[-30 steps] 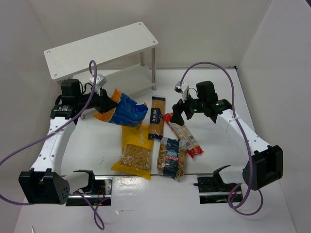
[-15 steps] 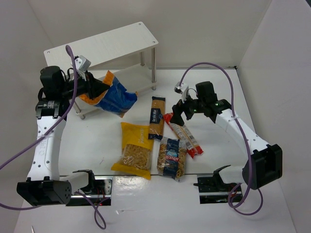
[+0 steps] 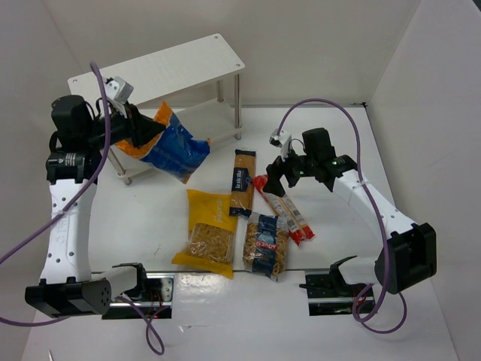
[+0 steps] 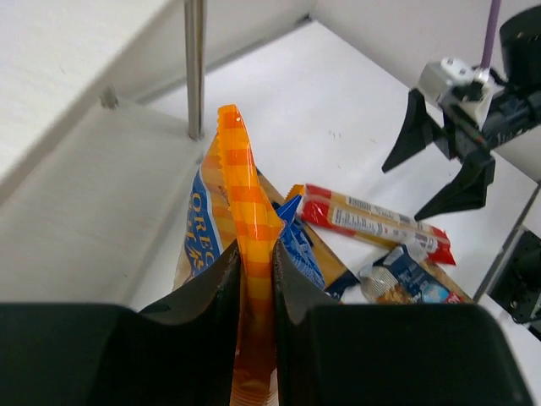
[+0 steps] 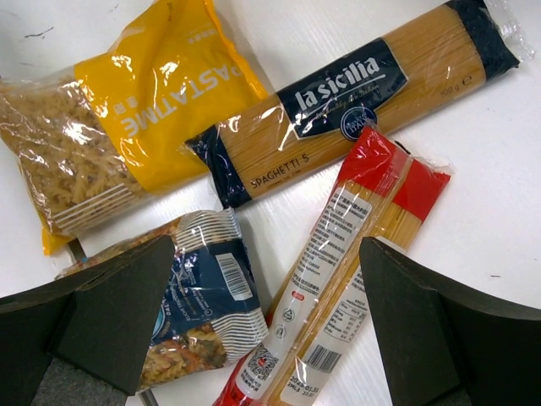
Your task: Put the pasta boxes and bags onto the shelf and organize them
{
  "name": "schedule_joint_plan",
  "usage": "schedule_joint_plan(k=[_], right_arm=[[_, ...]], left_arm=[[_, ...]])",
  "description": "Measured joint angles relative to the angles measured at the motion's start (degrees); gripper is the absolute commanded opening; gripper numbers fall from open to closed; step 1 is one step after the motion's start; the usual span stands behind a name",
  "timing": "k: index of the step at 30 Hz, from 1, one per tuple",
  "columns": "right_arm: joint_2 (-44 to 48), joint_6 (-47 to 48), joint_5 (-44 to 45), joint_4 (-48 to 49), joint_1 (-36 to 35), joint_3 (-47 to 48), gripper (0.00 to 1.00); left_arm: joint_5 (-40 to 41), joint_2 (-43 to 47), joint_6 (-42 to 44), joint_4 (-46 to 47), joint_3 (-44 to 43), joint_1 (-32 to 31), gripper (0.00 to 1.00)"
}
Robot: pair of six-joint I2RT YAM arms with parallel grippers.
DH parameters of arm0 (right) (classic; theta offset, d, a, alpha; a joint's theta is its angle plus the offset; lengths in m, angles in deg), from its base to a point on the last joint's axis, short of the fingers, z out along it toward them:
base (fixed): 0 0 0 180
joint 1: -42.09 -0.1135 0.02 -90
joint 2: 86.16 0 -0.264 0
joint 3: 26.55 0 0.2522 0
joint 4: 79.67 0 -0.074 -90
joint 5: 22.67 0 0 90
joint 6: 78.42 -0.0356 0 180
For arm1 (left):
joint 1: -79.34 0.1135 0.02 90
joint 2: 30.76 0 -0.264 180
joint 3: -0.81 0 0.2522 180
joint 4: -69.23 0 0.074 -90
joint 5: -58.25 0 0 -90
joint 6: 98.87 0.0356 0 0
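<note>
Shelf (image 3: 158, 71) stands just ahead of left tool (image 4: 254, 279). Left tool pinches blue bag (image 3: 176, 149) by its orange end, so the body hangs free toward the lower tier. Yellow bag (image 5: 152, 93), navy box (image 5: 355, 85), red pack (image 5: 338, 254) and clear bag (image 5: 199, 313) lie on the surface (image 3: 150, 218) below right tool (image 3: 275, 179), which is spread wide, holding still above them.

Robot lab cell: bare white walls (image 3: 316, 45), white tbl (image 3: 225, 331) w/ purple cabling (image 3: 331, 103).

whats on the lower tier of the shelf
Nothing shows on the visible part of the shelf's lower tier. The top tier and the blue bag held by the left gripper cover the rest.
</note>
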Motion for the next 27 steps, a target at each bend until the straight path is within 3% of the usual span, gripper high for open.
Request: schedule_joint_plan(k=[17, 27], right_arm=[[-0.1, 0.2, -0.4, 0.0, 0.0, -0.1, 0.99], [-1.2, 0.2, -0.9, 0.0, 0.0, -0.4, 0.99]], left_arm=[[2.3, -5.2, -3.6, -2.4, -22.5, 2.6, 0.0], [10.1, -9.2, -5.3, -2.8, -27.8, 5.4, 0.0]])
